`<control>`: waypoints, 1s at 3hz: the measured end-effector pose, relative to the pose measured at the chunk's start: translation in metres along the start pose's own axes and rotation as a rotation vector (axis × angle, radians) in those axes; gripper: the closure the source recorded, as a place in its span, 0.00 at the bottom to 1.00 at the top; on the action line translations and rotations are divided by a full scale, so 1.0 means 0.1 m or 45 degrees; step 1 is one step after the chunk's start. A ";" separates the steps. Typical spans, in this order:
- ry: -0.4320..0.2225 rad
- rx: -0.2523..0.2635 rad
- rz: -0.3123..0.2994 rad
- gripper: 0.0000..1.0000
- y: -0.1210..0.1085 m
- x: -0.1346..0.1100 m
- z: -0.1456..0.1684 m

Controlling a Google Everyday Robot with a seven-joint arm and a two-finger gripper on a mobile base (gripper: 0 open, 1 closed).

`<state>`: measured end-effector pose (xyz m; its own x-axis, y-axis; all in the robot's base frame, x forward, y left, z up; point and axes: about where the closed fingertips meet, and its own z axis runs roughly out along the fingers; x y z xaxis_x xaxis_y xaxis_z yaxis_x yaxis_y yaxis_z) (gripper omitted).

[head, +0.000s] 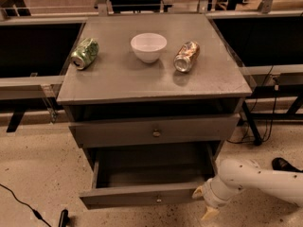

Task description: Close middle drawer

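**A:** Camera view first. Where does everything sit, big things down to small?

**B:** A grey cabinet (142, 82) fills the middle. The middle drawer (137, 196) is pulled well out toward the camera. Its low front panel runs side to side, and its long box reaches back into the carcass. The drawer above (113, 132) stands out only a little.

**A:** And the claw?

**B:** The gripper (203, 203) comes in low on a white arm (255, 176), at the end of that front panel nearest the arm. Its two pale tips are spread and grasp nothing. The upper tip seems to touch the panel's corner, though the view there is too dim to be sure.

**A:** So which way does the push go?

**B:** I'd say straight along the box's length, away from the camera and into the cabinet. Pressing at one corner could skew the drawer, so a spot nearer the tiny knob (158, 200) would serve better.

**A:** Any writing?

**B:** None legible. On top lie a white bowl (148, 46), a green can (85, 54) and a brownish can (186, 56), both cans on their sides, brands unreadable.
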<state>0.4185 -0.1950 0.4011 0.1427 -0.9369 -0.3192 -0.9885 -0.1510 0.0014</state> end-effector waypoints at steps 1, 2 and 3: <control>0.023 0.052 0.012 0.64 -0.16 0.07 -0.03; 0.039 0.103 0.020 0.65 -0.33 0.10 -0.06; 0.043 0.121 0.021 0.43 -0.38 0.10 -0.07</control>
<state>0.4577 -0.2005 0.4043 0.1263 -0.9492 -0.2881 -0.9908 -0.1063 -0.0841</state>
